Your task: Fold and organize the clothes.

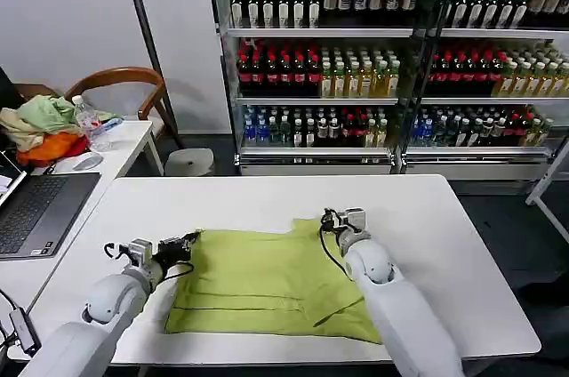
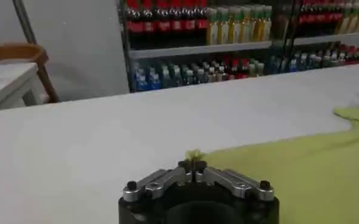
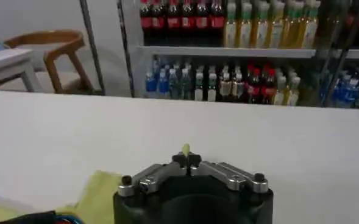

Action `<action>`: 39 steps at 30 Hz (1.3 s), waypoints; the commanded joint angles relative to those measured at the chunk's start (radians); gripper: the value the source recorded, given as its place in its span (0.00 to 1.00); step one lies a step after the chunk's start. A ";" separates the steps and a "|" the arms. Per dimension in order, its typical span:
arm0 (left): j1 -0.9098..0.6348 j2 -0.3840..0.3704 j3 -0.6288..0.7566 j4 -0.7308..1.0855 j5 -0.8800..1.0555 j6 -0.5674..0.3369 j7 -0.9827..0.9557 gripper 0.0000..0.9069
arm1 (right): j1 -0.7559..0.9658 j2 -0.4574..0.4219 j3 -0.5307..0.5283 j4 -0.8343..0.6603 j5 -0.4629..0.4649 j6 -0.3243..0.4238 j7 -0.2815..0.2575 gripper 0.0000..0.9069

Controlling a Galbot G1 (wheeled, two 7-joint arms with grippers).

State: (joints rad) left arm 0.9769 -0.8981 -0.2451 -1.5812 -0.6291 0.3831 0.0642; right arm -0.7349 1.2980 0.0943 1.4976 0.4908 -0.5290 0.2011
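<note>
So the lime T-shirt (image 1: 267, 284) is lying flat on the white bench (image 1: 267, 199). Left claw (image 1: 188, 243) is pinched tight on the shirt's far left corner, and right claw (image 1: 331, 220) is clamped on the far right corner, both down low at the bench.

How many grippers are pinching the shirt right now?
2. The left gripper holds the T-shirt's far left corner; the right gripper holds its far right corner. Both shut on fabric.

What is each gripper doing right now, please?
Left gripper: shut on the T-shirt, at its far left corner.
Right gripper: shut on the T-shirt's far right corner.
</note>
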 commanded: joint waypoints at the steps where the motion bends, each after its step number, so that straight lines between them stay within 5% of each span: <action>1: 0.182 0.034 -0.103 -0.193 -0.034 -0.019 0.001 0.04 | -0.172 -0.088 0.019 0.309 0.035 -0.041 0.034 0.00; 11: 0.310 0.029 -0.163 -0.278 -0.034 -0.038 0.000 0.04 | -0.416 -0.147 0.063 0.553 0.010 -0.048 0.052 0.00; 23: 0.452 0.032 -0.232 -0.331 -0.021 -0.056 0.009 0.04 | -0.539 -0.162 0.080 0.656 -0.081 -0.047 0.070 0.00; 39: 0.521 0.051 -0.242 -0.364 0.022 -0.060 0.018 0.04 | -0.541 -0.157 0.111 0.571 -0.111 -0.036 0.074 0.00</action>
State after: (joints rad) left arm 1.4314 -0.8521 -0.4668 -1.9083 -0.6261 0.3179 0.0819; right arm -1.2460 1.1442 0.1961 2.0725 0.3968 -0.5664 0.2719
